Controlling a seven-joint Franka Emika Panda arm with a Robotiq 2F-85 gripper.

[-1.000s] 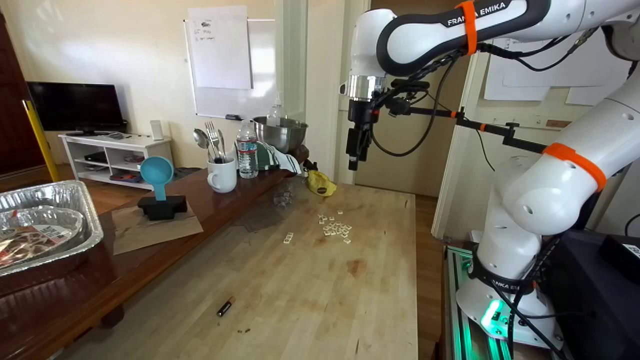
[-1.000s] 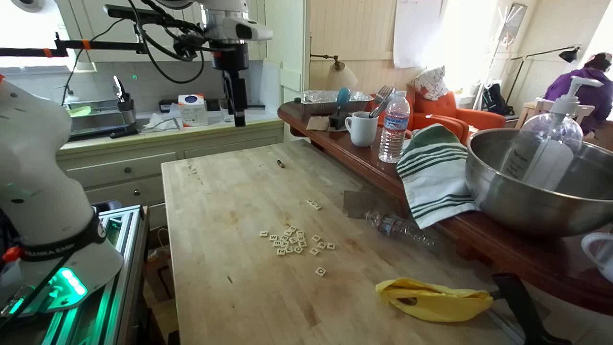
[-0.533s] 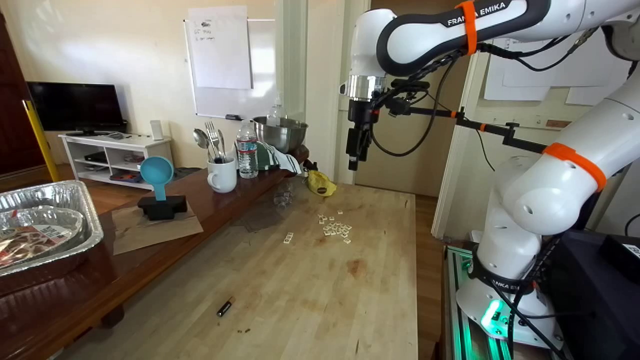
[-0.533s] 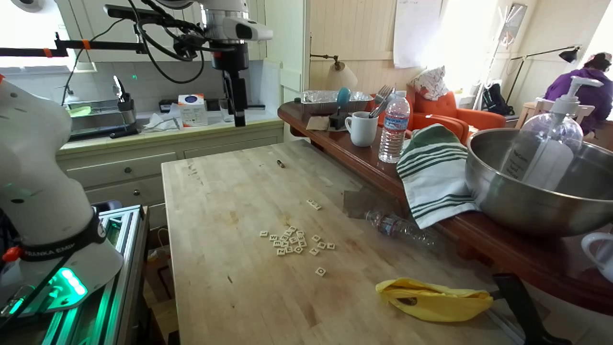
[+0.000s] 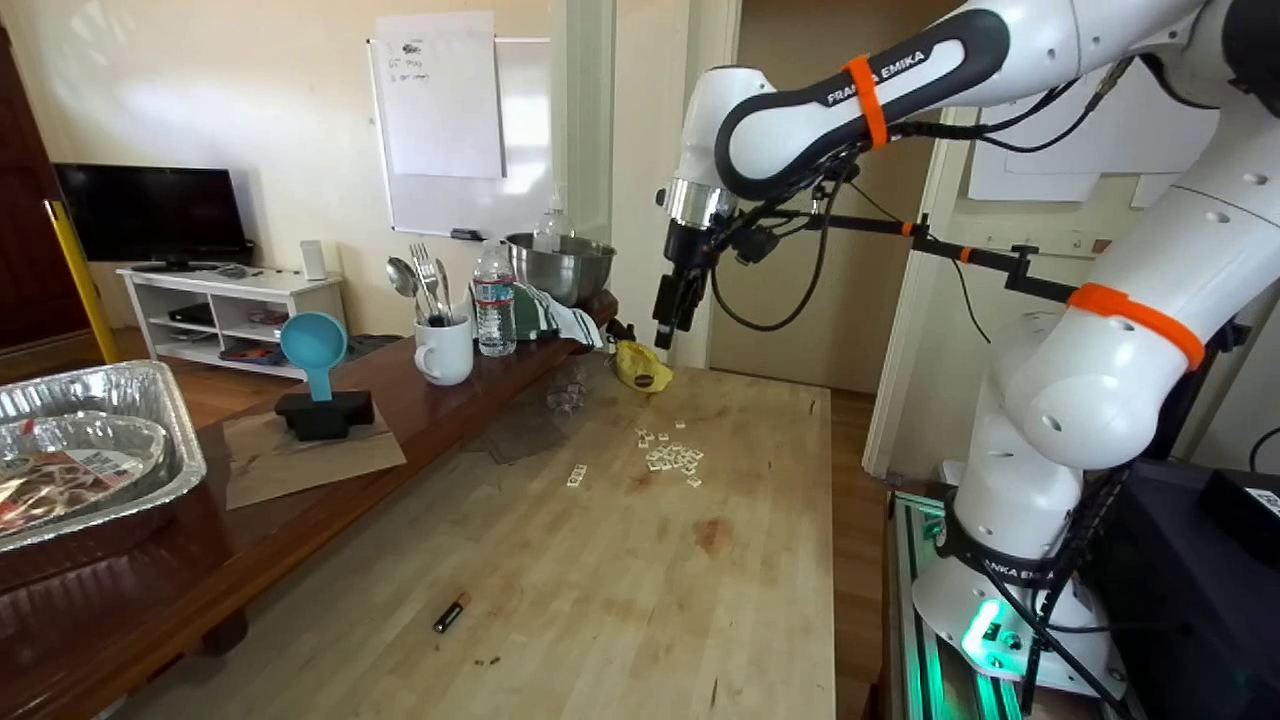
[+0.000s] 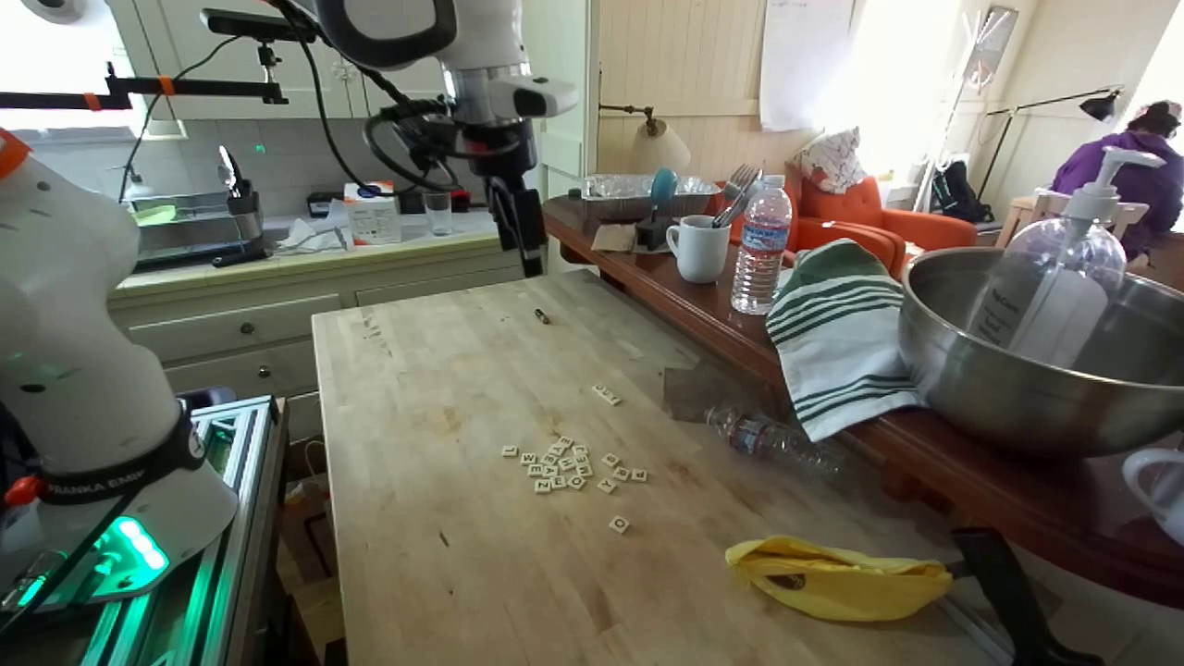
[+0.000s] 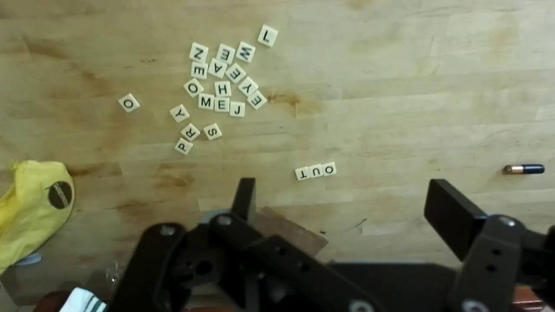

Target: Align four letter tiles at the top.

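The letter tiles (image 7: 223, 89) look light, stiff and perhaps slick: pinch opposite side edges. The end effector (image 7: 341, 193) hangs, jaws apart.

Holds the gripper (image 7: 341, 190) with both black fingers (image 7: 453, 216) spread wide in the wrist view, set well apart and facing each other. Hangs the tool aslant in both exterior views, pointing mostly downward, with fingertips (image 6: 531, 252) lower than the wrist (image 5: 700, 203) and farther out from the base (image 5: 950, 600). Carries that wrist just above the gripper, on the low end of a white forearm (image 5: 910, 85) slanting up and back from the tool. Bends at the elbow (image 5: 1250, 55), higher than the gripper, then slopes down through the thick white upper arm (image 5: 1200, 250) behind the tool. Glows green at the base, lower than the fingertips and well back from them.
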